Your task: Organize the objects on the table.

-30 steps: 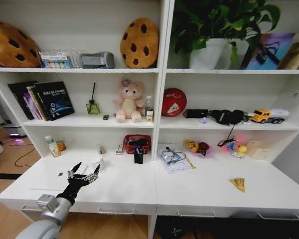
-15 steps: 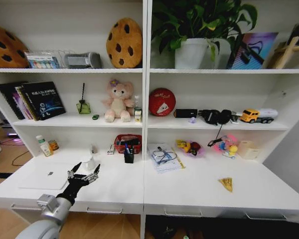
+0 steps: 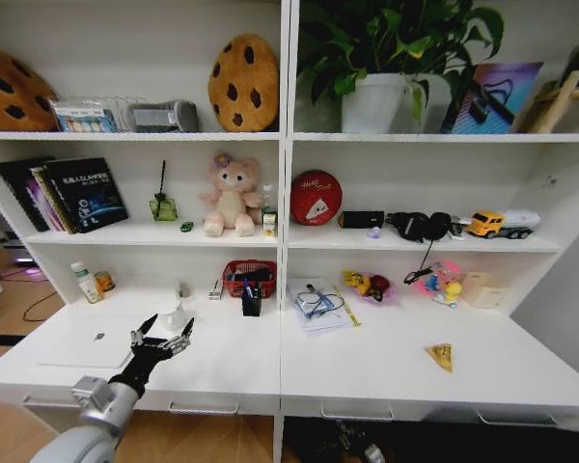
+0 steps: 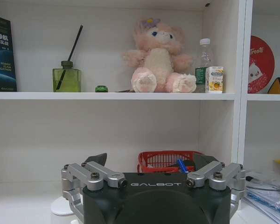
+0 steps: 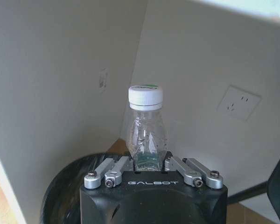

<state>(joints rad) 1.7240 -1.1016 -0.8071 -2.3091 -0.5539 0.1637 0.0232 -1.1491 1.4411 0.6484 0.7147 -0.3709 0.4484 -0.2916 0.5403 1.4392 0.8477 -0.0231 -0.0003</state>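
A thin silver laptop [image 3: 87,343] lies shut on the left of the white table [image 3: 386,365]. My left gripper [image 3: 161,334] hovers open just right of it, near a white mug [image 3: 171,314]. In the left wrist view the left gripper [image 4: 151,161] faces the shelving, jaws wide apart with nothing between them. A small green item [image 3: 186,227] [image 4: 101,88] sits on the middle shelf by the pink plush bear [image 3: 231,196]. A black holder [image 3: 251,300] with pens stands before the red mesh basket [image 3: 249,275]. My right gripper [image 5: 147,163] is shut on a clear bottle [image 5: 146,128] with a white cap.
Papers with a cable [image 3: 319,306] lie mid-desk, toys [image 3: 367,285] behind them, and a yellow wedge [image 3: 439,357] at the right. Two small bottles [image 3: 87,283] stand at the back left. Drawer handles [image 3: 195,410] run along the front edge.
The whole picture has slid to the left over the last second, so the camera has moved. The left arm keeps its pose, still open.
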